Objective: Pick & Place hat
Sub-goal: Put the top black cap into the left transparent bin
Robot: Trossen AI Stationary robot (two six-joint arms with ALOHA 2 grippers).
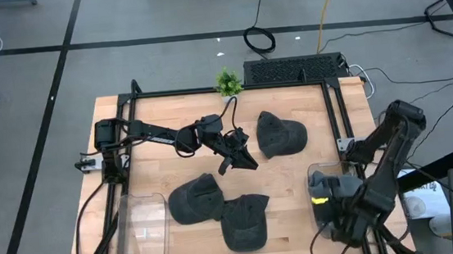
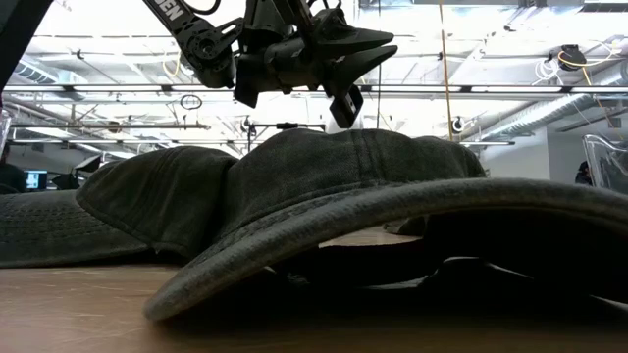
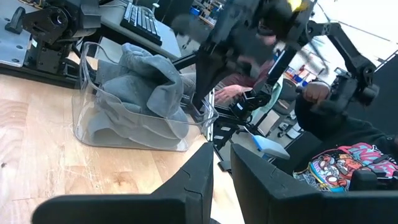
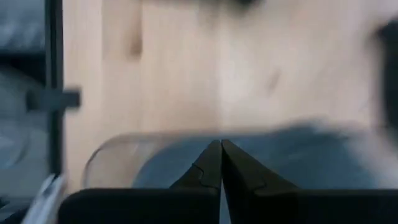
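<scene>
Three dark hats lie on the wooden table: one at the far middle and two overlapping near the front; the front one fills the low view. A further grey hat lies in the clear bin at the right. My right gripper hangs over that bin, pointing steeply down, shut with nothing between its fingers. My left gripper hovers level above the table's middle, between the hats, its fingers a narrow gap apart and empty.
A second clear bin stands at the table's front left. A black frame runs along the table's edges, with a small green plant at the far edge. People and desks show in the room beyond the right bin.
</scene>
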